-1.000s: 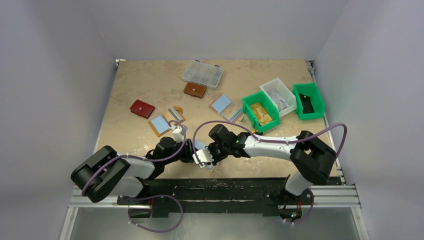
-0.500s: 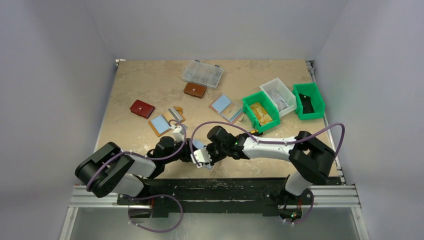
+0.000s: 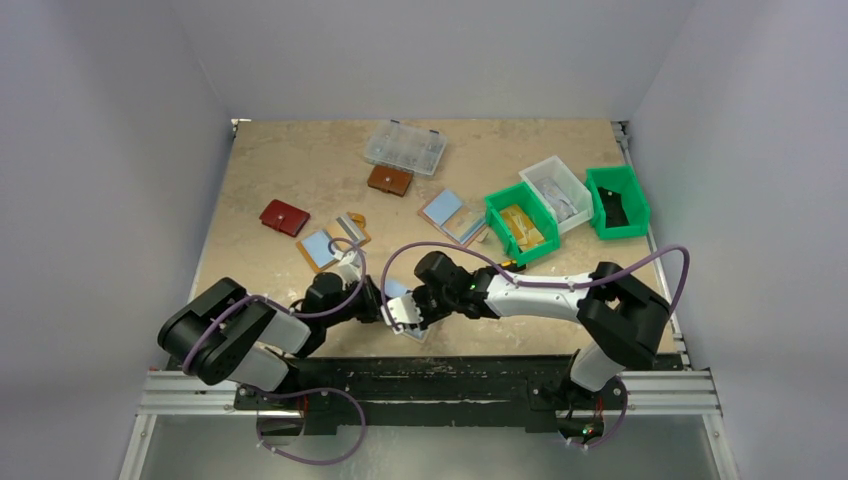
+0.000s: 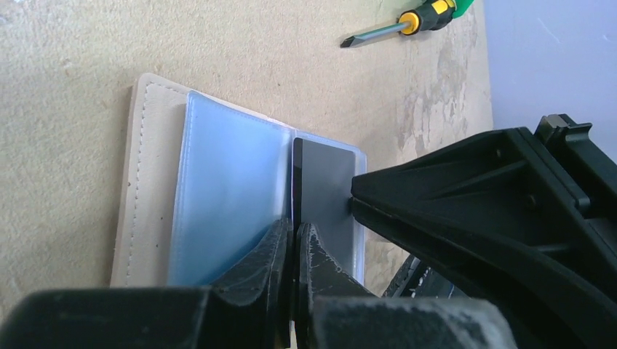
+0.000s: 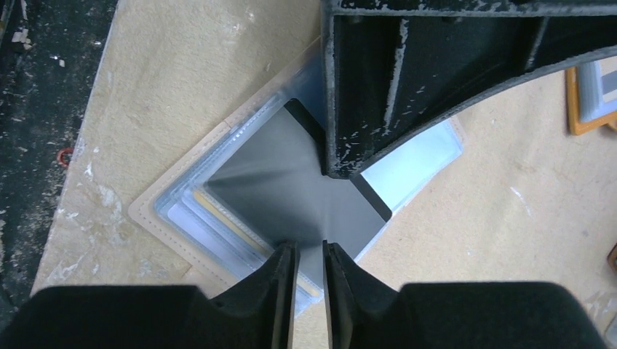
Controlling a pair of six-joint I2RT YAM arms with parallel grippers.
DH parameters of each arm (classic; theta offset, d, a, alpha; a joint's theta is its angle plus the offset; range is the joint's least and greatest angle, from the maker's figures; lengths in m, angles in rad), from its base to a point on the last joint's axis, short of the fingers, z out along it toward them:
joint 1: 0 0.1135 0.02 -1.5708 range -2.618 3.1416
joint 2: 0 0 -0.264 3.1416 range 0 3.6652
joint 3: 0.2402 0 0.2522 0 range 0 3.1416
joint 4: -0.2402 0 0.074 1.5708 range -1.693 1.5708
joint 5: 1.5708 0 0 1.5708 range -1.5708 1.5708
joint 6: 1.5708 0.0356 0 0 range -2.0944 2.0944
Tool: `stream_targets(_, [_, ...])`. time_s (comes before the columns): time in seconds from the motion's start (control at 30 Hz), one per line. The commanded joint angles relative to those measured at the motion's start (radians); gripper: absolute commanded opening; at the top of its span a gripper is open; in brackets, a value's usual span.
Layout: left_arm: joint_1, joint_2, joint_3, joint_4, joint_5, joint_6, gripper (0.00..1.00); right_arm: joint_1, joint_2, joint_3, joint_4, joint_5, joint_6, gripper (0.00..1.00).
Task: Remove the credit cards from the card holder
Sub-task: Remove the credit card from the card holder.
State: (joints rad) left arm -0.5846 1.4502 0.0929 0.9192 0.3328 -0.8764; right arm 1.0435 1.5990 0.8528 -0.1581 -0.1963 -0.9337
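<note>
The card holder [image 3: 398,291] lies open near the table's front edge, tan-rimmed [image 4: 149,182] with pale blue sleeves [image 5: 156,214]. A dark grey card [image 4: 324,182] sticks partway out of it and lies over the sleeves [image 5: 291,196]. My left gripper [image 4: 295,236] is shut on that card's edge, and its finger [image 5: 364,94] reaches in from the top of the right wrist view. My right gripper [image 5: 308,254] rests its tips on the card and holder from the opposite side. Its jaws stand a narrow gap apart with nothing between them. Both grippers meet over the holder [image 3: 388,300] [image 3: 412,318].
A screwdriver [image 4: 407,22] lies just beyond the holder. Another open orange-edged holder [image 3: 322,248], a red wallet [image 3: 284,217], a brown wallet [image 3: 389,180], a clear box [image 3: 404,147], a third open holder [image 3: 452,215], and green [image 3: 520,222] and white [image 3: 556,195] bins sit farther back.
My left gripper's jaws have closed onto the dark card's edge, and the left arm has shifted slightly. The right arm has stayed put.
</note>
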Motion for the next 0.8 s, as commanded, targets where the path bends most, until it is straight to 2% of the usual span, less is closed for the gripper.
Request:
stream_targets(0.0, [0.034,0.019,-0.035,0.077,0.039,-0.016,0.0,0.005,0.022,-0.005,0.043,0.002,0.01,0.31])
stream_targets(0.23, [0.075,0.002,-0.069,0.138,0.121,0.007,0.0,-0.023,0.007,0.028,-0.019,-0.037,0.044,0.56])
stream_targets(0.33, [0.076,-0.052,-0.069,0.13,0.164,0.047,0.0,-0.086,-0.015,0.073,-0.098,-0.173,0.084,0.75])
stream_targets(0.37, [0.075,-0.088,-0.064,0.092,0.159,0.073,0.0,-0.113,-0.017,0.088,-0.125,-0.226,0.096,0.9])
stream_targets(0.4, [0.075,-0.141,-0.056,0.028,0.144,0.105,0.0,-0.142,-0.018,0.103,-0.155,-0.297,0.115,0.98])
stream_targets(0.57, [0.075,-0.353,-0.038,-0.189,0.115,0.232,0.0,-0.268,0.054,0.188,-0.287,-0.495,0.168,0.99])
stream_targets(0.77, [0.073,-0.527,-0.055,-0.268,0.129,0.336,0.0,-0.296,0.147,0.26,-0.375,-0.596,0.189,0.99])
